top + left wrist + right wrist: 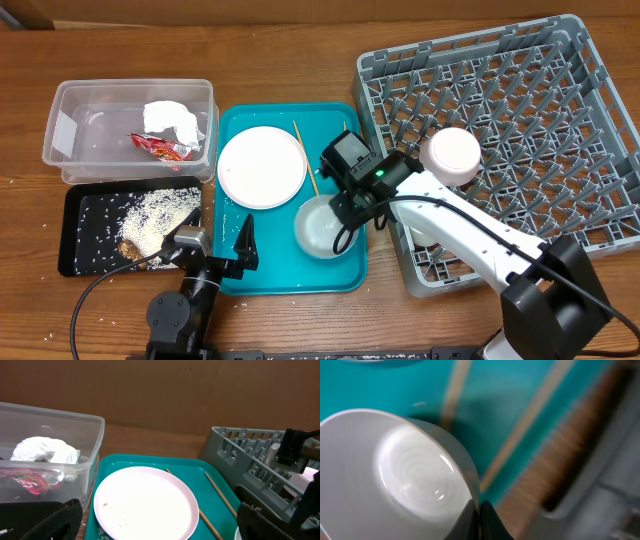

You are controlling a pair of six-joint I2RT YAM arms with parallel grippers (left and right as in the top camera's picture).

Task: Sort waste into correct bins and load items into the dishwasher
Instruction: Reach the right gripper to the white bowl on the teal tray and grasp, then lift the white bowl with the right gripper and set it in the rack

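My right gripper (348, 212) is shut on the rim of a pale bowl (324, 227) over the teal tray's right front; the wrist view shows the fingers (479, 515) pinching the bowl's (395, 470) edge. A second bowl (451, 153) lies upside down in the grey dish rack (560, 90). The white plate (262, 167) and two chopsticks (305, 158) lie on the teal tray. My left gripper (215, 248) is open and empty at the tray's front left. The wrapper (160, 147) and napkin (172, 120) lie in the clear tub (70, 120). Rice (158, 212) lies in the black tray (85, 255).
The teal serving tray (240, 275) sits between the bins and the rack. A few rice grains lie on the left part of the teal tray. The rack's near wall (235, 455) stands right of the tray in the left wrist view.
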